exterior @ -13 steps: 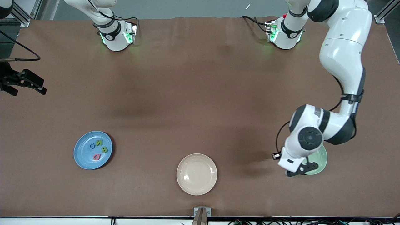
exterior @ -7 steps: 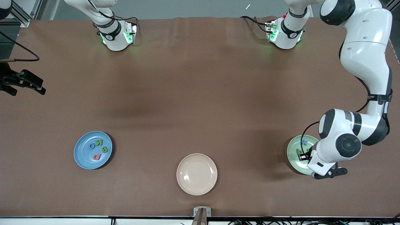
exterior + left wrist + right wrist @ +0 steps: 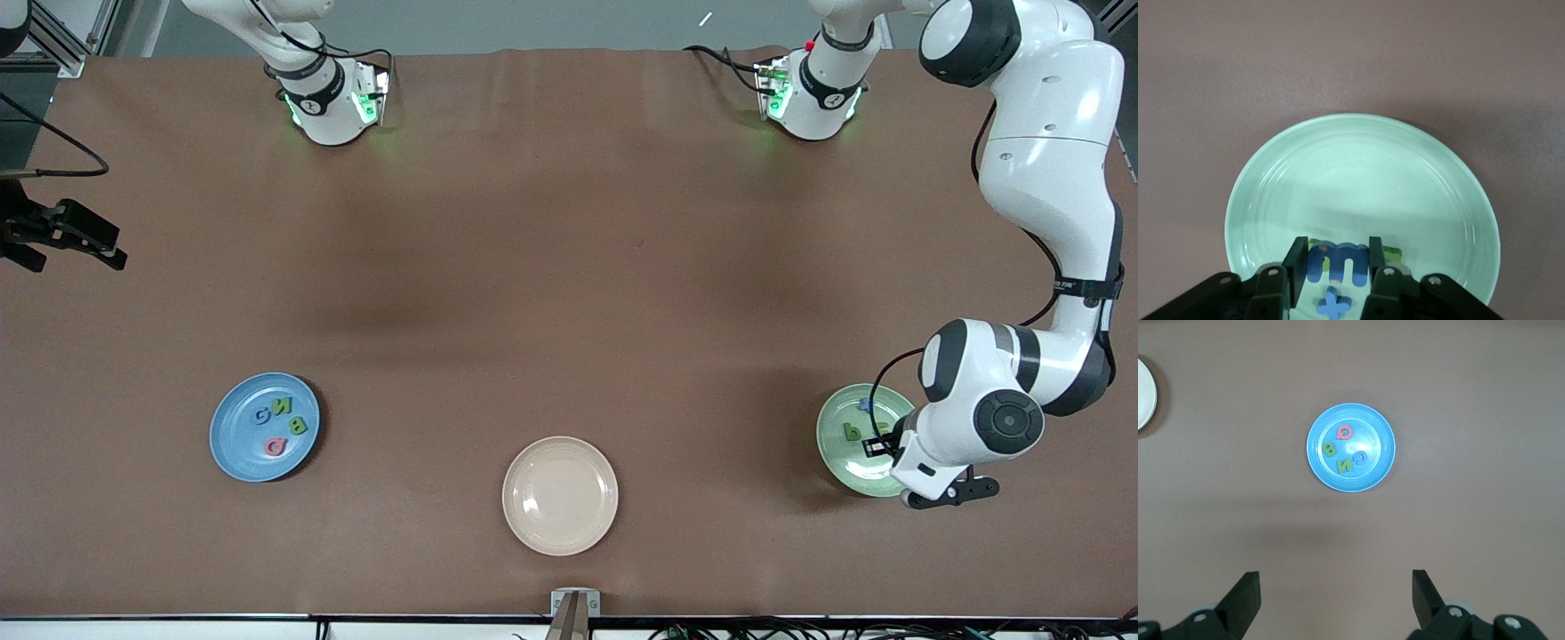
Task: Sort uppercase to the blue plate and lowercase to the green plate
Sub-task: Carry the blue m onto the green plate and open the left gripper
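Brown matting covers the table [image 3: 569, 267]. Glossy round plates are set along its camera edge: the blue plate [image 3: 233, 444] holding the uppercase [image 3: 280, 425] foam letters, a bare cream plate [image 3: 560, 495], and the green plate [image 3: 1358, 167], over which the left gripper [image 3: 1336, 267] is seen, its jaws closed on the blue m [image 3: 1337, 261] among the lowercase [image 3: 852, 432]. Held high, the right gripper [image 3: 1336, 599] is parked wide open.

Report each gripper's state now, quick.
Left gripper: closed on the blue m, over the green plate, gripping.
Right gripper: open, empty, waiting high above the table.
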Tool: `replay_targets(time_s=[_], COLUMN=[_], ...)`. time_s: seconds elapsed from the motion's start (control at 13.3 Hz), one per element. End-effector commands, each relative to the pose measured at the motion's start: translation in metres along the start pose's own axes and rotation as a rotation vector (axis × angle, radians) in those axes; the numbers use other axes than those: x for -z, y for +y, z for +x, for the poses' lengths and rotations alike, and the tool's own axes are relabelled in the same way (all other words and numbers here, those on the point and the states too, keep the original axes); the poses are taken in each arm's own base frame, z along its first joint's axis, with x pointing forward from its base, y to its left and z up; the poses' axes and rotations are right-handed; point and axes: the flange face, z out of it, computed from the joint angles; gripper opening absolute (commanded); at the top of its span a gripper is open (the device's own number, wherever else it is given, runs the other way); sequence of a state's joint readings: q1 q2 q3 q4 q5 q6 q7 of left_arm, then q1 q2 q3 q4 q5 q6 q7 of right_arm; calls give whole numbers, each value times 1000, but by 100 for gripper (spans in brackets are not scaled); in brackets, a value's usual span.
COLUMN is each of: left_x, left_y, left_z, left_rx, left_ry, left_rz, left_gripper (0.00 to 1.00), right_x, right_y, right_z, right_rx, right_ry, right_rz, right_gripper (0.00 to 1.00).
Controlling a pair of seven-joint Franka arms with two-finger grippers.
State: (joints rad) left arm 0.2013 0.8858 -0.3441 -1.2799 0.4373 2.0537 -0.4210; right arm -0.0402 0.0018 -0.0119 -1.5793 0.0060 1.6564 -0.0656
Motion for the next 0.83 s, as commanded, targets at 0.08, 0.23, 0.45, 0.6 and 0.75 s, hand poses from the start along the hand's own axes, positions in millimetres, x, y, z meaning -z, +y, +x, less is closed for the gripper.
replay_targets(time_s=[0.08,0.23,0.45,0.6,0.75], left_x=[-8,-6,26,55,105], left_y=[3,-2,-3,-4,-9], left_z=[4,6,8,8,4], left_rx=[-20,-36,-39,-39,-35], left_ry=[43,64,99,120,147], left_rz=[-9,31,48,46,32], left_gripper=[13,93,100,100,100], right_x=[3,3,4,4,4], right_y=[-2,-3,-4,-4,-4], right_z=[-8,-8,-8,-8,-8], right_rx=[-11,-8,-6,-6,-6], right_ry=[5,5,8,10,8], right_rz=[-12,-11,-11,-11,-11], right_gripper=[100,100,100,100,100])
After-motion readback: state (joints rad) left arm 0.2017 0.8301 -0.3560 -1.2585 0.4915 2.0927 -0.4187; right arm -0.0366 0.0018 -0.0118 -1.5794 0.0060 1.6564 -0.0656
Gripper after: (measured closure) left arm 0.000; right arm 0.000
